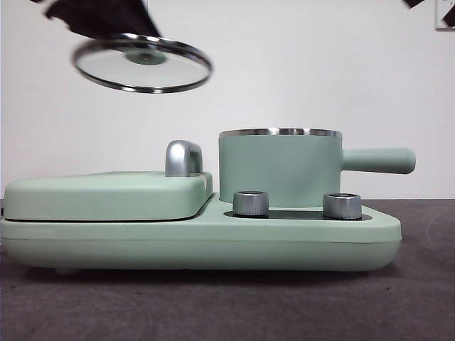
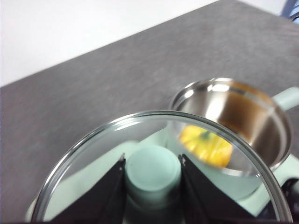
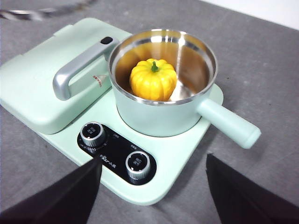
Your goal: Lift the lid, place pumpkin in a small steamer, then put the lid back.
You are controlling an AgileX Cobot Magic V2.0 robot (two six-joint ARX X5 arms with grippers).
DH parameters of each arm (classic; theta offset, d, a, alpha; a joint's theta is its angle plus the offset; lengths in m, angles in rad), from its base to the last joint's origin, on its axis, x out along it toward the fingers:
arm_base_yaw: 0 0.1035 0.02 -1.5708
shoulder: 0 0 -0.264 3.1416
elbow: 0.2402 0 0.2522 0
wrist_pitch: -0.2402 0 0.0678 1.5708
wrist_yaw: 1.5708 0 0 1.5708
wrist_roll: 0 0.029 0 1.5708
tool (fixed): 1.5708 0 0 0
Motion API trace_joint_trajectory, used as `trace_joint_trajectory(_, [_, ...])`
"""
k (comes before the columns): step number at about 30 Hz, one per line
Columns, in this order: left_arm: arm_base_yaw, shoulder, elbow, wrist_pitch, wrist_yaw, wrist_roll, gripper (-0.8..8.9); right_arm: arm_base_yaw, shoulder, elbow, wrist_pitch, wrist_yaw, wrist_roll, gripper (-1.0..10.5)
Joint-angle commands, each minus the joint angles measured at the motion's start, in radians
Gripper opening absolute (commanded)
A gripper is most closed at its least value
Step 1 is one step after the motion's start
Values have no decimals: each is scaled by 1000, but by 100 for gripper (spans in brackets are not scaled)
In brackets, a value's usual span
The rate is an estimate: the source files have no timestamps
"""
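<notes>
The lid point(image 1: 142, 64), glass with a steel rim, hangs tilted high at the left, clear of the appliance. My left gripper point(image 2: 153, 161) is shut on its mint-green knob point(image 2: 152, 170) and shows as a dark mass point(image 1: 106, 18) at the top of the front view. The small steamer point(image 1: 281, 167) stands uncovered on the right of the base, its handle point(image 1: 377, 160) pointing right. The pumpkin point(image 3: 153, 79) sits inside the steamer point(image 3: 163, 84), stem up; it is hidden in the front view. My right gripper point(image 3: 154, 186) is open with nothing in it, above and in front of the control panel.
The flat mint-green griddle cover point(image 1: 106, 195) with its steel handle point(image 1: 183, 158) fills the left of the base. Two steel dials point(image 1: 250, 203) point(image 1: 342, 206) stand in front of the steamer. The grey table point(image 1: 227, 305) surrounds the appliance.
</notes>
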Motion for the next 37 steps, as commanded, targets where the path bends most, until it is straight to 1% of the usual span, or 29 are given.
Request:
trace_joint_trajectory(1, [-41, 52, 21, 134, 3, -3, 11, 7, -26, -1, -27, 24, 17, 343])
trace_joint_trajectory(5, [-90, 121, 24, 261, 3, -4, 11, 7, -40, -1, -56, 25, 17, 343])
trace_joint_trajectory(11, [-146, 235, 64, 372, 3, -3, 11, 7, -42, -1, -85, 24, 17, 343])
trace_joint_trajectory(18, [-179, 372, 166, 400, 3, 7, 11, 7, -42, -1, -113, 24, 17, 343])
trace_joint_trajectory(24, [-198, 447, 196, 437, 3, 38, 11, 7, -42, -1, -120, 26, 17, 343])
trace_joint_trajectory(28, [-200, 473, 197, 457, 3, 45, 11, 7, -42, -1, -127, 42, 17, 344])
trace_joint_trajectory(37, [-210, 488, 197, 462, 16, 57, 11, 7, -42, -1, -128, 42, 16, 343])
